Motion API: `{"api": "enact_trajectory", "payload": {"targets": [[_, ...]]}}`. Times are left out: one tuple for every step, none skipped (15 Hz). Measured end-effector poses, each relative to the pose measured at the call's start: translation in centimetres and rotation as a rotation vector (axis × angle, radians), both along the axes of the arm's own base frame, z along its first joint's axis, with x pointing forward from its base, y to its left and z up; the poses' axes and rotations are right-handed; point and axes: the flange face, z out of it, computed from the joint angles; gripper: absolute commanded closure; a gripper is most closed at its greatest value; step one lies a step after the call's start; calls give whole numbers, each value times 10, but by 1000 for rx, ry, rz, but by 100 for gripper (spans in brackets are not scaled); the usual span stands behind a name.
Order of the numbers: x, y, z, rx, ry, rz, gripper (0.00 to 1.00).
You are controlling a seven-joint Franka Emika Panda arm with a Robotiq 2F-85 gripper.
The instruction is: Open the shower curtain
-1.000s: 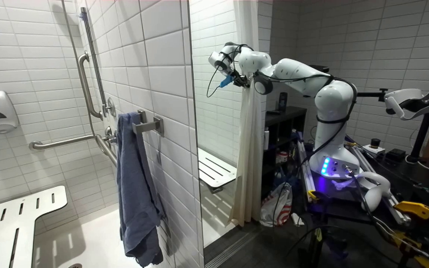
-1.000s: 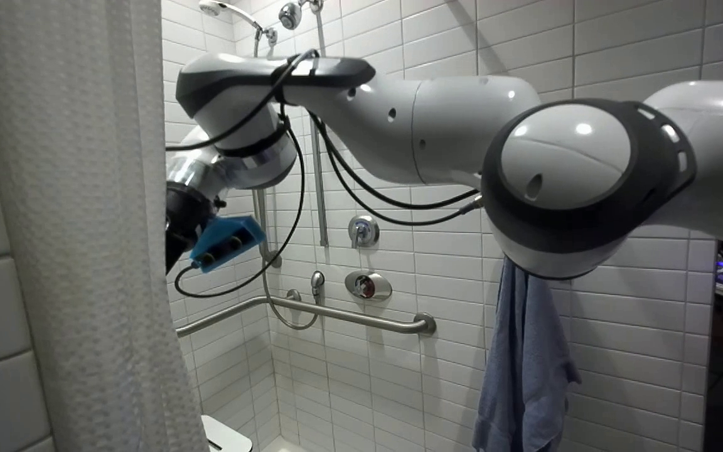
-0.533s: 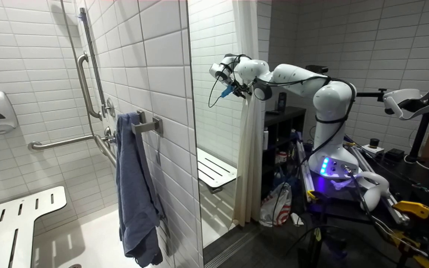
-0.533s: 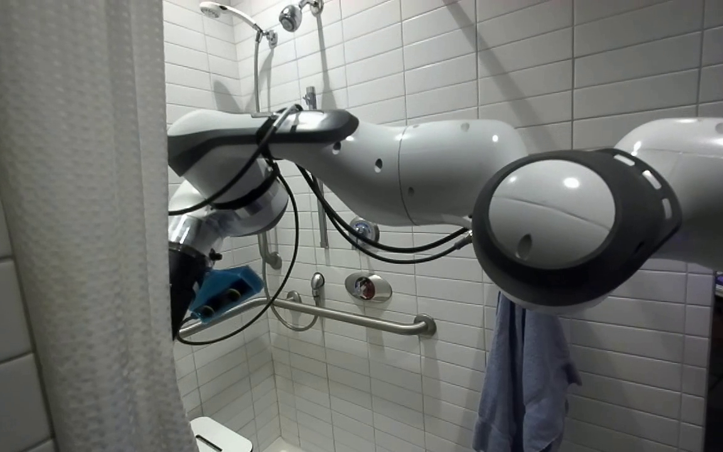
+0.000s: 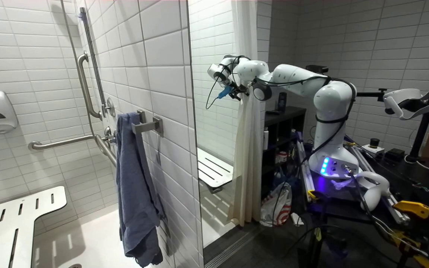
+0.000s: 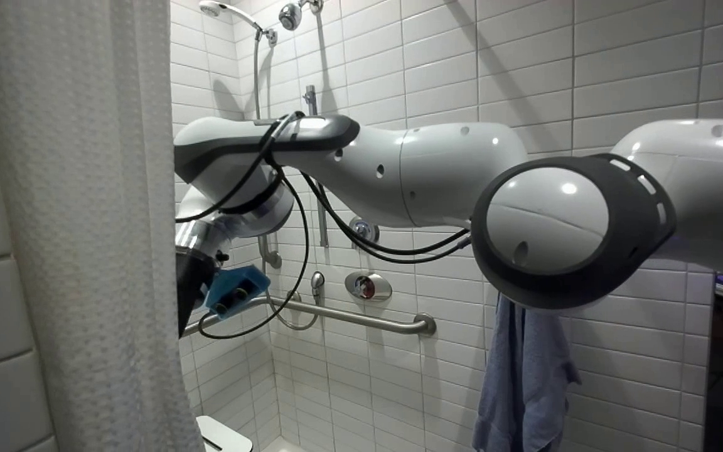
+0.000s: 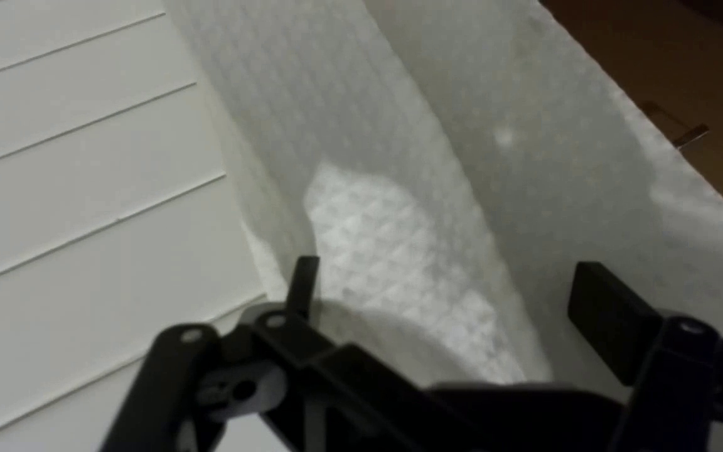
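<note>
Over at the far left of an exterior view, the blue towel (image 5: pixel 138 186) hangs from its rack (image 5: pixel 145 127), well apart from my work; that one I leave alone. Going right, I come to the blue camera (image 5: pixel 225 92), the part I would expect to snag on a sideways swing, then the jaws, spread wide at the curtain (image 5: pixel 248 156). Off-white and tall, it hangs gathered in a narrow bunch, just left of the black shelf (image 5: pixel 292 116) as seen there. My wrist view, swept the same way, shows white tiles (image 7: pixel 98 220), one fingertip (image 7: pixel 304 282) in front of the curtain's left border, loose folds between, the opposite fingertip (image 7: pixel 606 314) in front of a further fold, and last something brown (image 7: pixel 706 94) that I cannot make out. Nothing is pinched, though whether either tip touches the cloth I cannot tell. Bunched like that, the curtain looks to me nearly open, so I take the step in hand to be backing out: leave the jaws wide, draw straight back along the line they point, and turn only once both tips are past the folds. If I want more opening, I should center one thick fold, close gently and pull slowly away from the towel side.
</note>
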Motion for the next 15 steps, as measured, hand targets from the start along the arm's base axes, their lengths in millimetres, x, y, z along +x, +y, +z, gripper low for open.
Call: {"api": "enact_trajectory", "payload": {"targets": [[4, -3, 1, -12, 1, -24, 0], [8, -7, 3, -28, 3, -50, 0], [11, -11, 6, -42, 6, -75, 0], [15, -16, 10, -56, 8, -102, 0], [19, -20, 15, -71, 10, -129, 0], [22, -25, 21, -87, 12, -157, 0], [25, -29, 27, -102, 15, -185, 0], [28, -33, 34, -116, 18, -211, 0], [29, -36, 40, -130, 21, -235, 0], [31, -39, 47, -143, 23, -258, 0], [31, -41, 53, -160, 26, -278, 0], [32, -43, 59, -174, 30, -299, 0], [32, -44, 63, -189, 34, -319, 0], [32, -45, 67, -202, 36, -338, 0], [32, -45, 71, -215, 39, -356, 0]]}}
